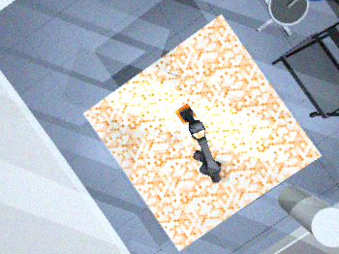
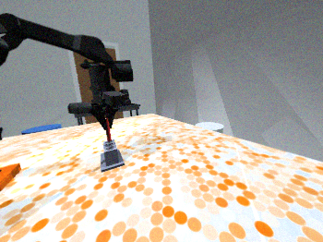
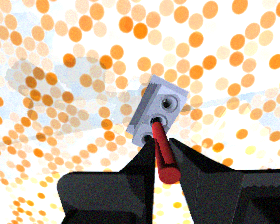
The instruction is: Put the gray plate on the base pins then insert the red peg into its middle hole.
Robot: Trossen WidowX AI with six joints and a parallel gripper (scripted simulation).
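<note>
My gripper (image 2: 107, 123) (image 3: 161, 142) is shut on the red peg (image 2: 109, 134) (image 3: 162, 150), holding it close to upright. The gray plate (image 3: 163, 112) has three round holes in a row. It appears to lie flat on the base, a gray block with a darker side. The peg's lower end is at the plate's middle hole in the wrist view. How deep it sits there cannot be told, but much of the peg shows above the plate. The fingertips are above the plate. The base's pins cannot be made out.
An orange piece (image 1: 179, 117) (image 2: 8, 174) lies by the foot of the arm, away from the base. The table (image 1: 145, 176) has an orange-dotted top. A stool (image 1: 289, 6) and a black frame stand beyond its edge.
</note>
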